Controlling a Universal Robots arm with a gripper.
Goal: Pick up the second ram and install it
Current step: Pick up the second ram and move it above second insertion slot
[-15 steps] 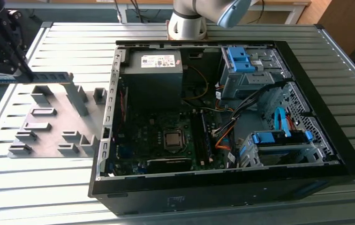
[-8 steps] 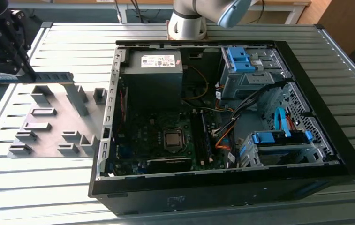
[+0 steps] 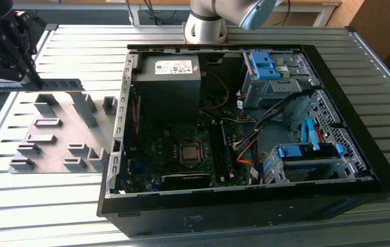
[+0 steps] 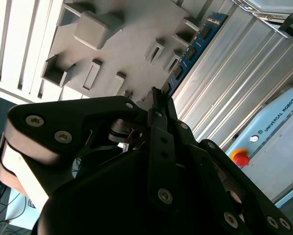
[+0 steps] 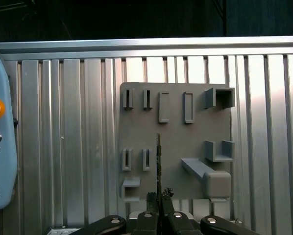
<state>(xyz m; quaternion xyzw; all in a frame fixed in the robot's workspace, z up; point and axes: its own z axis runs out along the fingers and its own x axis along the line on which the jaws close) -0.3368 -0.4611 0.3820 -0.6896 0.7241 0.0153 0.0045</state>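
The second ram (image 3: 63, 83) is a thin blue stick with black chips, held level above the far edge of the grey holder plate (image 3: 50, 146) at the exterior view's left. My gripper (image 3: 34, 82) is shut on the middle of it. In the first wrist view the ram (image 5: 158, 156) shows edge-on, sticking out from between the fingers (image 5: 152, 199) over the plate (image 5: 176, 137). In the second wrist view its chip side (image 4: 195, 44) runs out past the gripper (image 4: 158, 100). It touches none of the holder blocks.
An open black computer case (image 3: 359, 149) lies at the exterior view's right, with motherboard (image 3: 181, 154), long memory slots (image 3: 221, 149), power supply (image 3: 170, 77) and blue-clipped drive cages (image 3: 270, 67). The arm's base (image 3: 205, 25) stands behind it. Everything rests on a ribbed metal table (image 3: 44, 206).
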